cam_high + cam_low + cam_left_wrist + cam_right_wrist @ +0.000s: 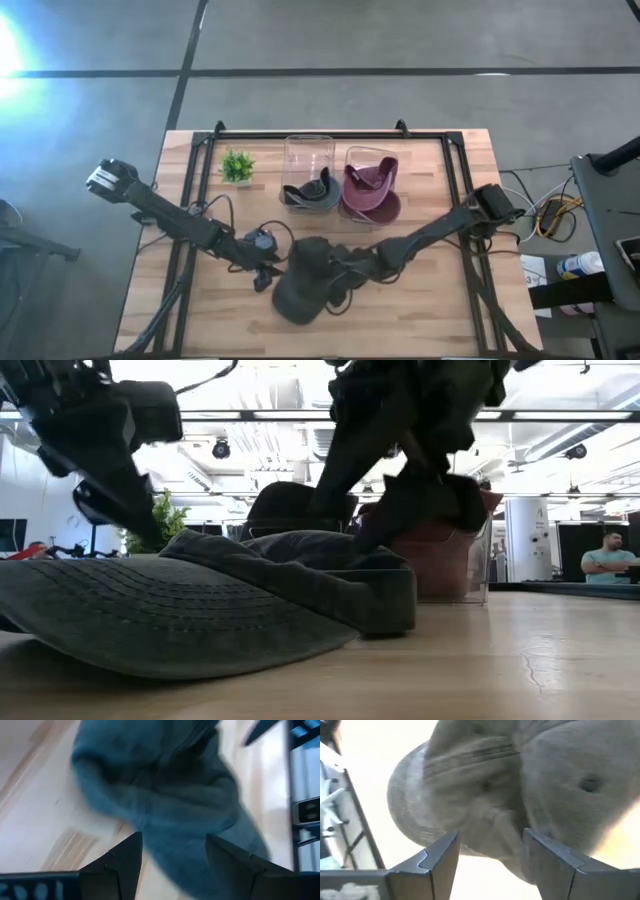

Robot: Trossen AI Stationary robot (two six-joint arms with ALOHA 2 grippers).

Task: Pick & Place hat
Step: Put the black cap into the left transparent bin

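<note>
dark cap (200, 600) lain flat on table (430, 310) at 6 o'clock, below bins. left gripper (172, 865) and right gripper (490, 862) held open astride it, nothing grasped. risk: soft fabric only pinched, cap dragged or dropped.

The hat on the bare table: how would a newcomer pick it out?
On the wooden table, look in front of the two clear bins, between both grippers. The dark grey-green cap lies flat on bare wood, while the grey and maroon hats sit inside bins.
</note>
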